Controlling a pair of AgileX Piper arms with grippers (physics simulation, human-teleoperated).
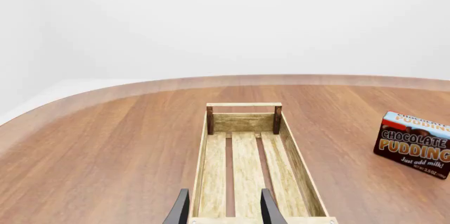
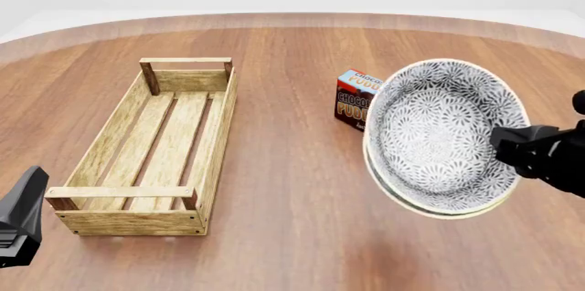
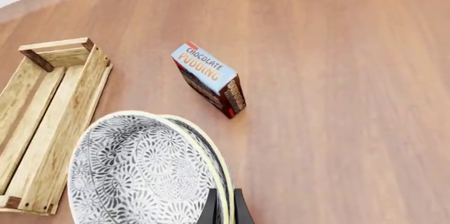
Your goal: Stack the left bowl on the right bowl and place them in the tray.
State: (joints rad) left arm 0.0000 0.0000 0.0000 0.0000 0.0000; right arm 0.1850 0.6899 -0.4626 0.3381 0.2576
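Two grey-patterned bowls [image 2: 439,137] are nested one inside the other, tilted on edge and held above the table at the right. My right gripper [image 2: 505,144] is shut on their rims. In the right wrist view the stacked bowls [image 3: 140,176] fill the lower part, with my right gripper [image 3: 225,205] pinching both rims. The light-wood tray [image 2: 151,147] lies to the left with nothing in it. In the left wrist view my left gripper [image 1: 225,195] hangs open just short of the near end of the tray [image 1: 246,166], holding nothing.
A chocolate pudding box [image 2: 352,99] stands on the table just behind and left of the held bowls; the box [image 3: 209,79] lies between the bowls and the far table edge. My left arm [image 2: 20,219] sits low at the front left, near the tray's corner.
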